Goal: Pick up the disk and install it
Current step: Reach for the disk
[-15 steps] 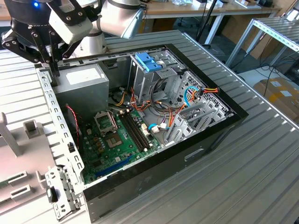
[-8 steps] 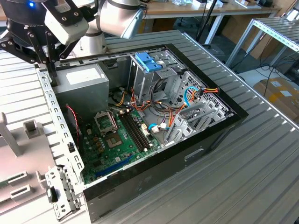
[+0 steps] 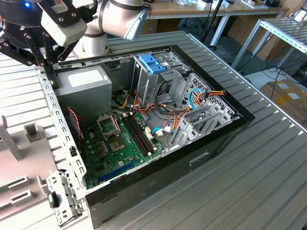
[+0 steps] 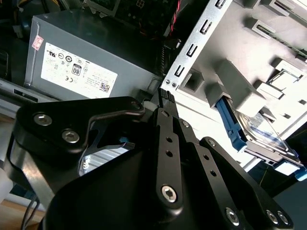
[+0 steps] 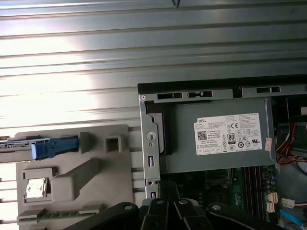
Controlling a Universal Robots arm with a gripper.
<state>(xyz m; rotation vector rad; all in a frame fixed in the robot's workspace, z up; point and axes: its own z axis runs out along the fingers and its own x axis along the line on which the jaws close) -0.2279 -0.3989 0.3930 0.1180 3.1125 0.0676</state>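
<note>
The disk [image 4: 263, 130] is a flat silver drive with a blue rail [image 4: 229, 119]. It stands on its edge in a slot of a grey holder [image 4: 225, 72] beside the computer case. In the first wrist view the disk [image 5: 19, 145] is seen edge-on, its blue rail [image 5: 53, 146] pointing toward the case. My gripper [image 4: 165, 96] hangs above the case's rear corner, near the grey power supply [image 4: 91, 57], well apart from the disk. Its black fingers [image 5: 163, 211] lie close together with nothing between them. In the exterior view the gripper [image 3: 48, 64] is at the upper left.
An open computer case [image 3: 225, 132] lies on a ribbed metal table [image 3: 268, 182], showing the motherboard [image 3: 122, 143], cables and a metal drive cage with a blue latch [image 3: 152, 62]. The perforated rear panel [image 3: 55, 120] separates the case from the grey holder [image 3: 24, 167].
</note>
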